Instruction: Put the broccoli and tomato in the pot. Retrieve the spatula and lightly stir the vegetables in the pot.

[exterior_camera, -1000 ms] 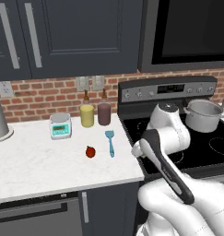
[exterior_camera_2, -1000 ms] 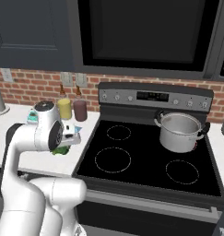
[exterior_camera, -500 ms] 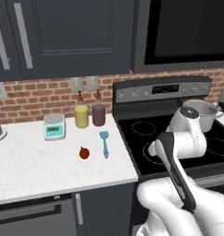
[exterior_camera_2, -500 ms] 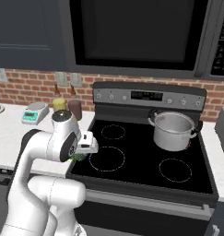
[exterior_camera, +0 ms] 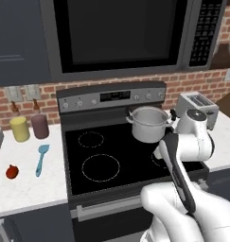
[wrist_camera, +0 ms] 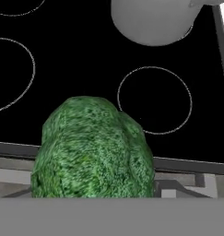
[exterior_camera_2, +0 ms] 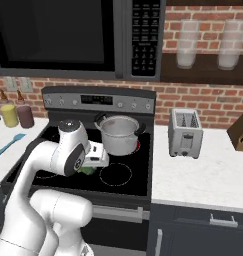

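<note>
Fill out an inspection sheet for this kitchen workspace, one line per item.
Surface: black stovetop between white counters.
Job's things: broccoli held in the gripper above the stove's front edge; pot on a back burner; tomato and spatula lying apart on the left counter.
Clutter: yellow jar, maroon jar, toaster, knife block.
Gripper: gripper shut on the broccoli.
Cables: nothing seen.
Surroundings: microwave, brick wall.
</note>
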